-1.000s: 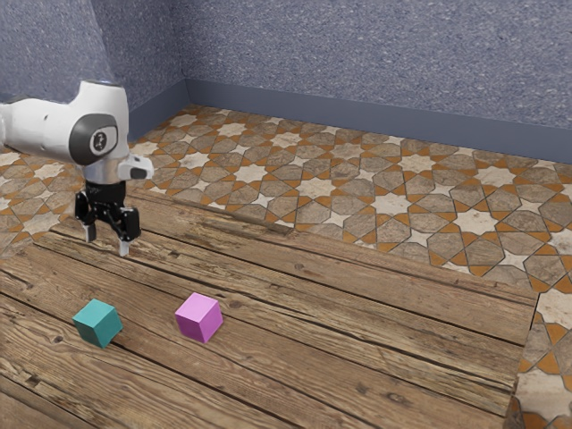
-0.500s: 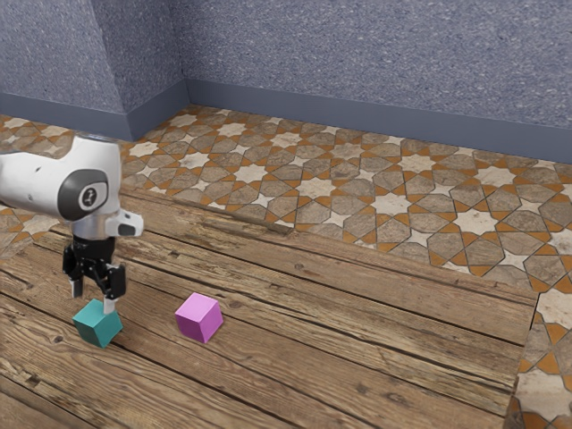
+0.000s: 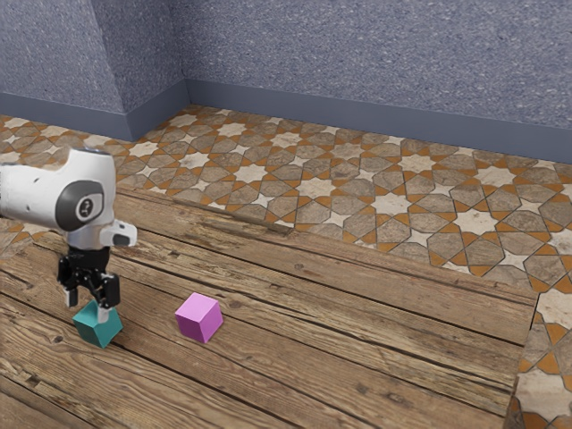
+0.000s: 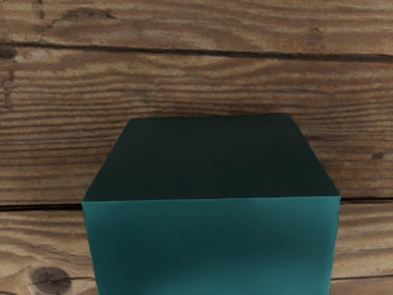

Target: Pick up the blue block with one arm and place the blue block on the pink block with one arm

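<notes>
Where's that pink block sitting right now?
The pink block rests on the wooden table in the exterior view's lower left, apart from the blue block and toward the exterior view's right of it.

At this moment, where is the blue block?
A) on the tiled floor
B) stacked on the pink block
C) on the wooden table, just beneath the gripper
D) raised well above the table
C: the blue block sits on the wooden table with the gripper down at its top; the pink block stands apart, nothing on it.
</notes>
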